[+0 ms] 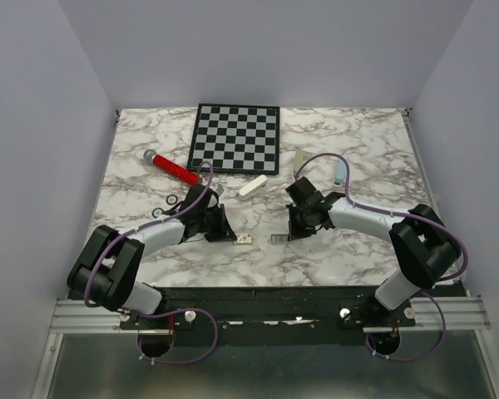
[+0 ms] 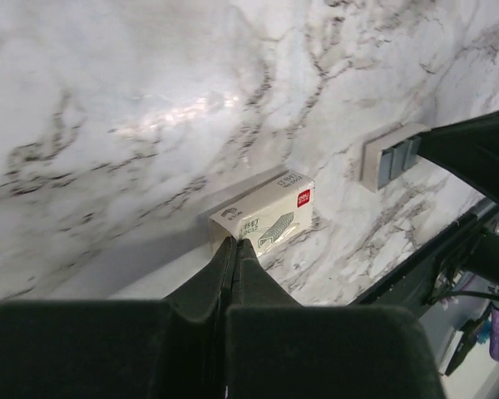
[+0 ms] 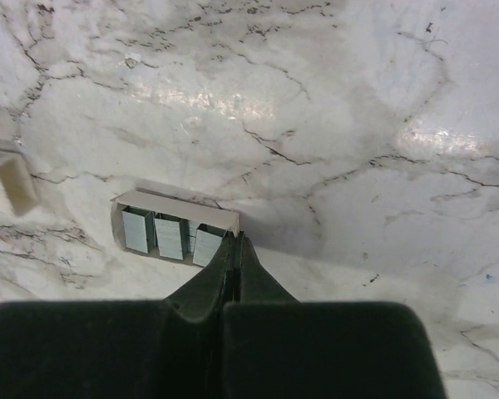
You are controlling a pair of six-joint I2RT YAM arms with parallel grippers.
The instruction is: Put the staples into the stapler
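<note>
The staples point(image 3: 162, 234) are silvery-grey blocks in a small open cardboard tray point(image 1: 279, 238) on the marble table. My right gripper point(image 3: 234, 239) is shut, with its tips at the tray's right corner and nothing visibly between them. The tray also shows in the left wrist view as staples point(image 2: 395, 160). A cream staple box sleeve point(image 2: 270, 214) with a red logo lies just left of the tray. My left gripper point(image 2: 235, 243) is shut, its tips against the sleeve's near edge. Both grippers, left point(image 1: 226, 229) and right point(image 1: 294, 228), sit low on the table. I cannot tell which bar-shaped item is the stapler.
Behind the grippers lie a white bar point(image 1: 252, 185), a pale bar point(image 1: 299, 160) and a light blue bar point(image 1: 339, 172). A chessboard point(image 1: 235, 137) sits at the back. A red marker point(image 1: 171, 167) and small black rings point(image 1: 173, 199) lie at the left.
</note>
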